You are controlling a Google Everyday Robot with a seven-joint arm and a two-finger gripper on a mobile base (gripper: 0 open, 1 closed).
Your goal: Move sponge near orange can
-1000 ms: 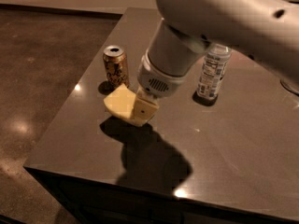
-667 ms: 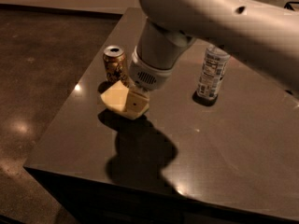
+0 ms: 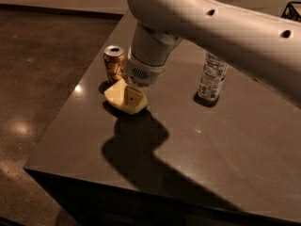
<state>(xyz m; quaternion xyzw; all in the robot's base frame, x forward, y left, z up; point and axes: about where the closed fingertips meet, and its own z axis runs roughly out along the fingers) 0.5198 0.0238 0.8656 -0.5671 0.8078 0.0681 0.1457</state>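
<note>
The pale yellow sponge (image 3: 114,94) lies low at the table (image 3: 221,145), just in front of the orange can (image 3: 114,63), which stands upright near the table's left edge. My gripper (image 3: 128,100) comes down from the big white arm and is opening at the sponge's right part. One cream finger (image 3: 135,99) shows in front of the foam; the other is hidden behind it. The sponge's left corner is a finger's width from the can's base. I cannot tell whether the sponge rests on the table or hangs just above it.
A clear plastic water bottle (image 3: 211,76) with a label stands to the right of the arm. The table's left edge runs close by the can, with dark floor (image 3: 37,79) beyond. The arm's shadow falls toward the front edge.
My gripper has carried the sponge left and a little back, from mid-table toward the can. The can and bottle have not moved.
</note>
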